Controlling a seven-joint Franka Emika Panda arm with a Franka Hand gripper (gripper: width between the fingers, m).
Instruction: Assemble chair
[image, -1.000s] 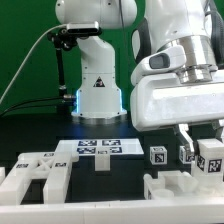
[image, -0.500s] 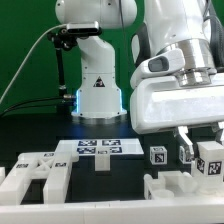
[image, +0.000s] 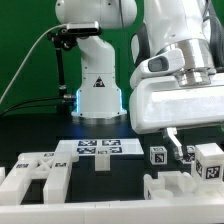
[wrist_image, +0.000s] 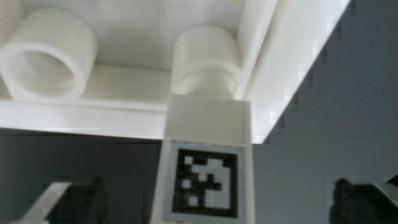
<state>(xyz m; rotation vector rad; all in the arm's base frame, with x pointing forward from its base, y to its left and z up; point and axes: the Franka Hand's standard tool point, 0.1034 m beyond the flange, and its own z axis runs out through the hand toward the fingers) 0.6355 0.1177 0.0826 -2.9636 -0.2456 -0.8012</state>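
Note:
A white chair post (wrist_image: 210, 150) with a black-and-white tag stands between my gripper's (wrist_image: 217, 205) dark fingers (wrist_image: 71, 200), with a gap on each side, so the gripper is open. Past the post lies a white chair slab (wrist_image: 143, 100) with two round sockets. In the exterior view the post (image: 209, 162) stands upright at the exterior view's right, by a low white chair part (image: 180, 186). One finger (image: 177, 143) of the gripper (image: 198, 148) shows just to its left; the other is hidden.
A small tagged white block (image: 158, 155) stands left of the post. The marker board (image: 100, 147) lies in the middle. Notched white chair blocks (image: 40, 176) lie at the exterior view's lower left. The robot base (image: 98, 95) stands behind.
The visible finger has moved toward the exterior view's left, away from the post. The post now stands free, more of it showing.

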